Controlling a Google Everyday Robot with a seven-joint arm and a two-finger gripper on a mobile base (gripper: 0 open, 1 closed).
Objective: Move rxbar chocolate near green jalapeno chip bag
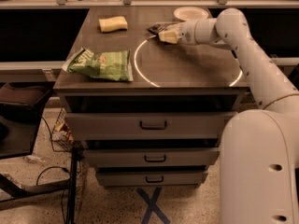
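— Where was the rxbar chocolate (155,28)?
— Right at the tip of the claw (164,33), just to its left, far back on the tabletop (187,69). I couldn't tell whether the claw was closed on it.
— And the green jalapeno chip bag (100,64)?
— Well left of the claw and nearer the front, so the carry would likely run that way.

Warm, dim light comes from above — the desk (187,73) top is evenly lit, with a bright ring (136,64) across it. The drawer gaps lie in shadow. The pale end effector (162,33), at the desk's far side, catches the light.
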